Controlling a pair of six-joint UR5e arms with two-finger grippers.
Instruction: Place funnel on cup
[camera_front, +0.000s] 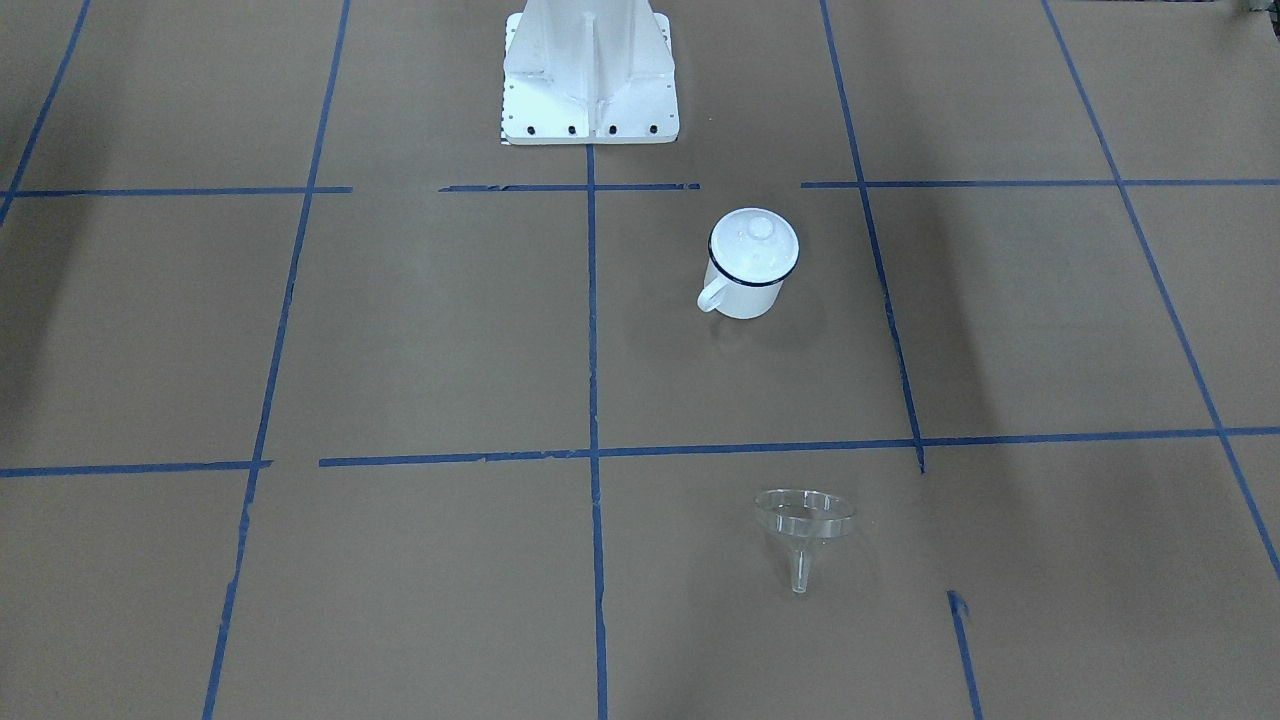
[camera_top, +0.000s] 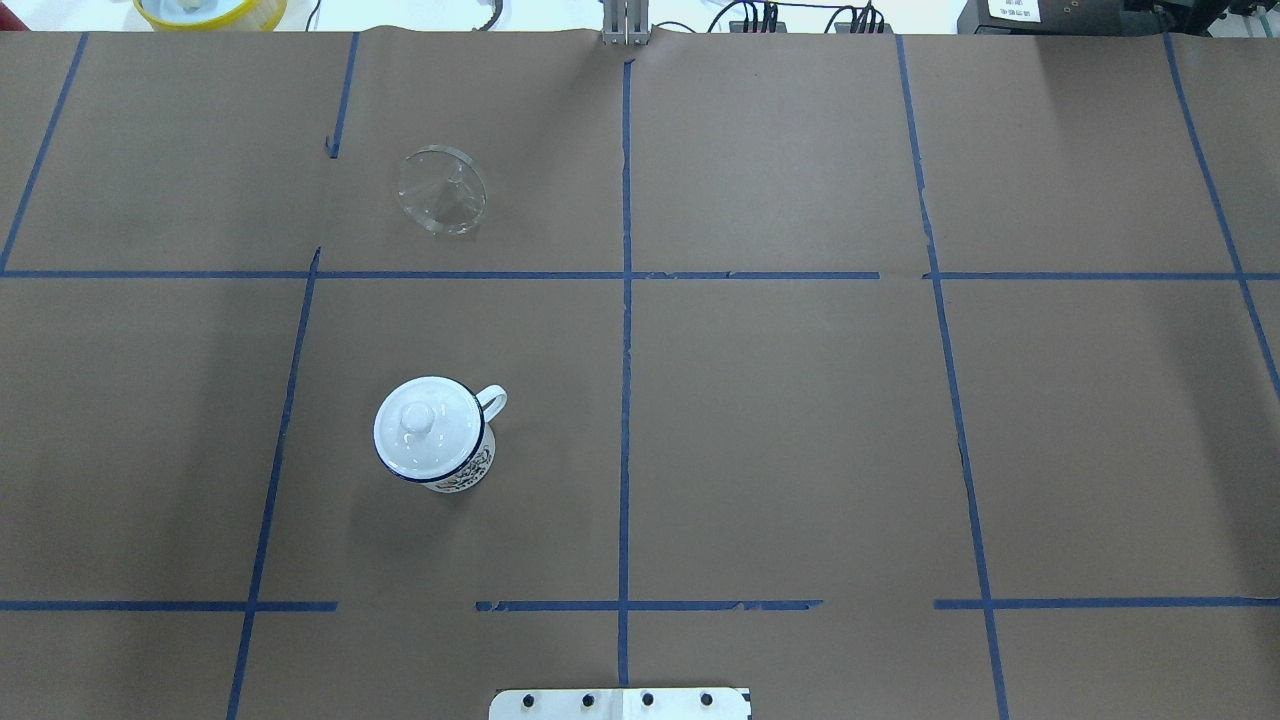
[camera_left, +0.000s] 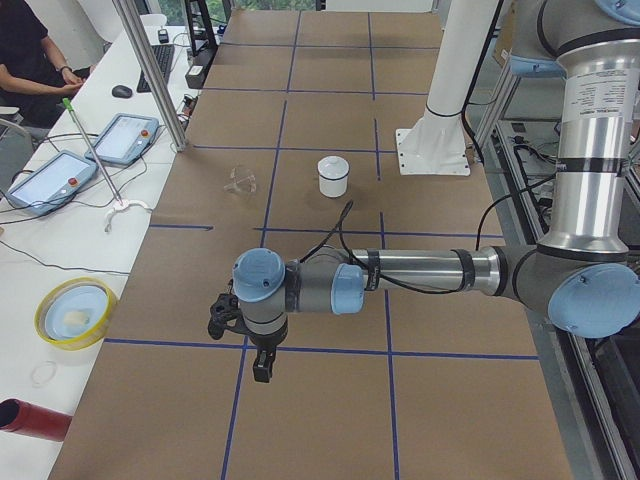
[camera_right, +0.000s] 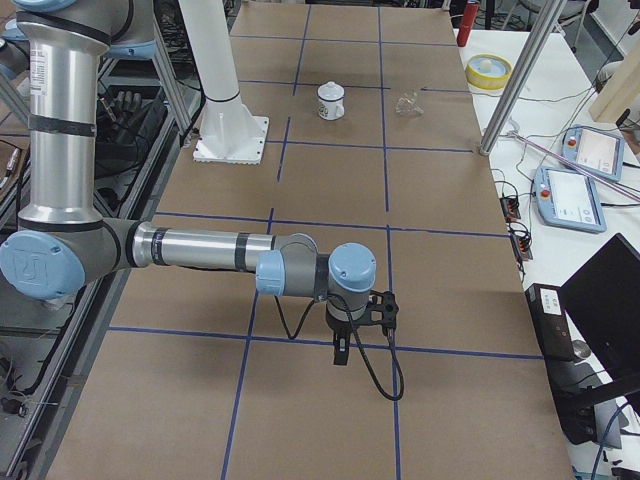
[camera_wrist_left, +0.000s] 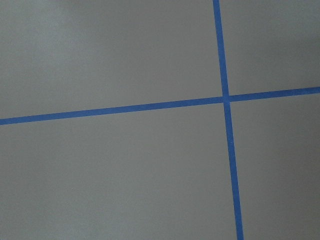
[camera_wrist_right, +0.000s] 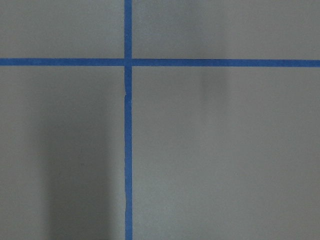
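The cup (camera_front: 748, 285) is a white enamel mug with a dark blue rim, and a round white knobbed lid (camera_front: 753, 243) sits on it. It stands on the robot's left half of the table (camera_top: 462, 470). The clear funnel (camera_front: 805, 515) lies on its side farther from the robot (camera_top: 442, 190), apart from the cup. My left gripper (camera_left: 262, 365) shows only in the exterior left view, far from both, so I cannot tell whether it is open or shut. My right gripper (camera_right: 340, 350) shows only in the exterior right view, and I cannot tell its state either. Both wrist views show only brown paper and blue tape.
The white robot pedestal (camera_front: 590, 80) stands at the table's near edge. On the side bench are a yellow bowl (camera_left: 75, 312), two teach pendants (camera_left: 128, 138), a red cylinder (camera_left: 30, 420) and a metal post (camera_left: 150, 70). A person (camera_left: 30, 50) sits beyond it.
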